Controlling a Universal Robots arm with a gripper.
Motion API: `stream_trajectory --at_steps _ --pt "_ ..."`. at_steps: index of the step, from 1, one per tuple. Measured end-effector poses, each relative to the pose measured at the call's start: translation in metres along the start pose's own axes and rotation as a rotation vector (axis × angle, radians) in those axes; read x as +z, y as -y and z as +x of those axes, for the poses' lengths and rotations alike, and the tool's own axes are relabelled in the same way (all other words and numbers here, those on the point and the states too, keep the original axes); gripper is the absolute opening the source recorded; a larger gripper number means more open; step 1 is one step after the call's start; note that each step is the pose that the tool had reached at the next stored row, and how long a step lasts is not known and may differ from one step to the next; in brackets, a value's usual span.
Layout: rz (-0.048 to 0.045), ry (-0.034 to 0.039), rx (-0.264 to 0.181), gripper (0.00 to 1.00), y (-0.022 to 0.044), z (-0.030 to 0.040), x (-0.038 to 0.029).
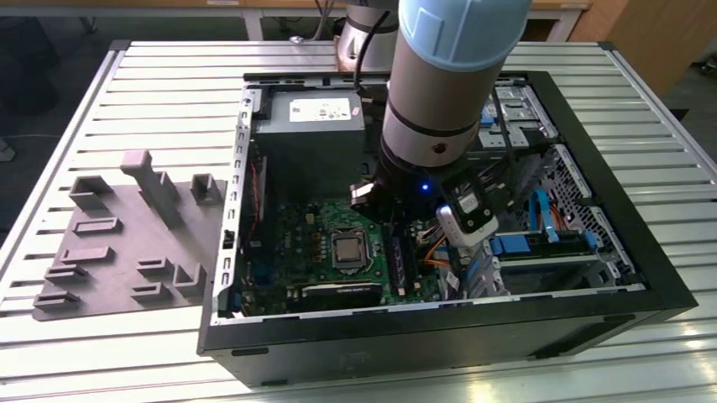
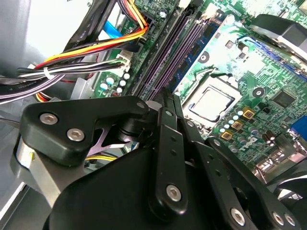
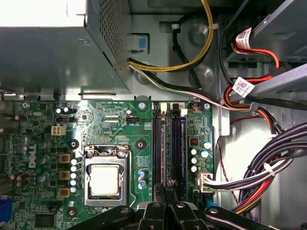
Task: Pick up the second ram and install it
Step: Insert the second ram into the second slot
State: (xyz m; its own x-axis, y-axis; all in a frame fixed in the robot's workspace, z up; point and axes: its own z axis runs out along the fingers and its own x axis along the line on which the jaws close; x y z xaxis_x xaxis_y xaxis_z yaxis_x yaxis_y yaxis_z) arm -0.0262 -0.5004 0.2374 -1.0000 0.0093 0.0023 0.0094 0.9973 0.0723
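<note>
Second ram [image 2: 191, 55] upright, near end hidden behind fingers [image 2: 165, 127] — pinched together, grasp unclear

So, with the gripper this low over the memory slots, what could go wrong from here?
1. The gripper sits directly over the memory slots. A small misalignment could probably press on a slot rail or the motherboard.
2. The cable bundle lies close beside the slots, so the wrist might snag or push it.
</note>
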Motion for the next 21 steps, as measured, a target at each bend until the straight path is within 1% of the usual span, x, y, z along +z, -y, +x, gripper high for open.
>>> stream_trajectory --at_steps 15,21 --pt "-0.0001 0.0000 0.000 0.11 -0.0020 -0.0002 0.0001" --pt "-0.0001 0.0000 0.000 0.11 -0.0020 -0.0015 0.0001"
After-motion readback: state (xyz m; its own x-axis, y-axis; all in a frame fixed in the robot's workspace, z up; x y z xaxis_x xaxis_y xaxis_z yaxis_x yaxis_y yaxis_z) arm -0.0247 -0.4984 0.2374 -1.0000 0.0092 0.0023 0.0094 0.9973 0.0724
